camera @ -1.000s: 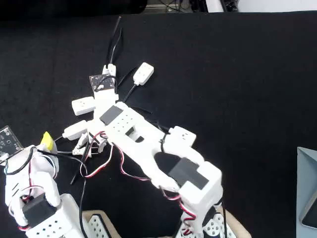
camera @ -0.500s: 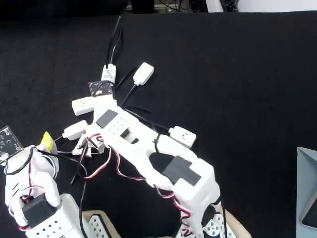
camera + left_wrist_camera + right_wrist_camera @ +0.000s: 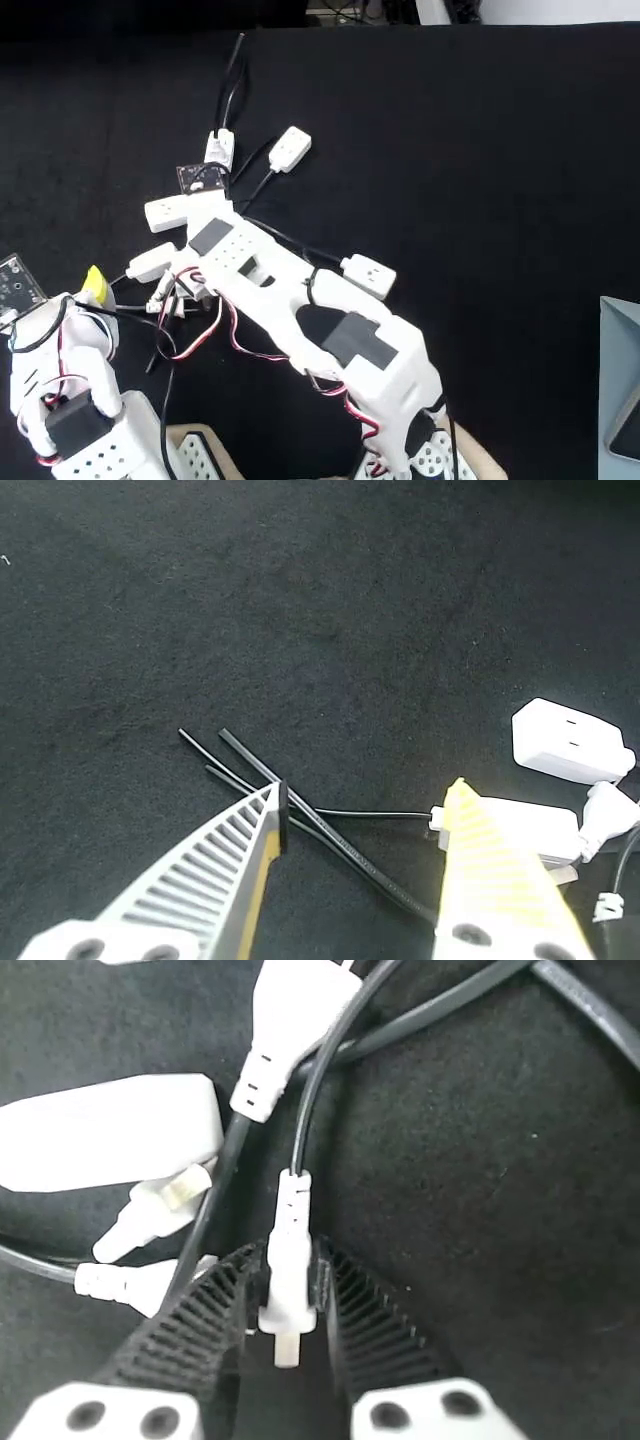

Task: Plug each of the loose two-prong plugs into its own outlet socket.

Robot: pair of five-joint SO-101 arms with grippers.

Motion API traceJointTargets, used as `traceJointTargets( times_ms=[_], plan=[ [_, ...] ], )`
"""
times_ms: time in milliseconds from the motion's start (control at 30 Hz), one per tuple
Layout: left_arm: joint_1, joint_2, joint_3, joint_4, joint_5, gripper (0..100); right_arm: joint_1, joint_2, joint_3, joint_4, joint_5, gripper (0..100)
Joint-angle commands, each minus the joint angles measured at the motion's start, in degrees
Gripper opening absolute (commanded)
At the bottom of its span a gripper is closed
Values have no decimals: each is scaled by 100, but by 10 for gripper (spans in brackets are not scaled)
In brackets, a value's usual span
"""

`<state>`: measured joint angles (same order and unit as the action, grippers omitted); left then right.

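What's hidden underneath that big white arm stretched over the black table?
Black cables run under the right arm, and its wrist covers where they go. The right wrist view shows the right gripper there, shut on a white plug.

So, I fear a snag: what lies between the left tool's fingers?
Left wrist view: black cords cross the cloth between the left tool's open fingers.
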<state>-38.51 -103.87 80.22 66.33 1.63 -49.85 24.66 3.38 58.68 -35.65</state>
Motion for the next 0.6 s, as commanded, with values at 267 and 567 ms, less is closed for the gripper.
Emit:
traceJointTargets(
  times_ms=[267, 567],
  plan=[
    [-22, -26, -66, -141, 44, 257, 501, -2589, 514, 1090, 1134, 12],
    [1543, -35, -418, -527, 44, 259, 888, -6123, 2334, 1090, 2549, 11]
  ],
)
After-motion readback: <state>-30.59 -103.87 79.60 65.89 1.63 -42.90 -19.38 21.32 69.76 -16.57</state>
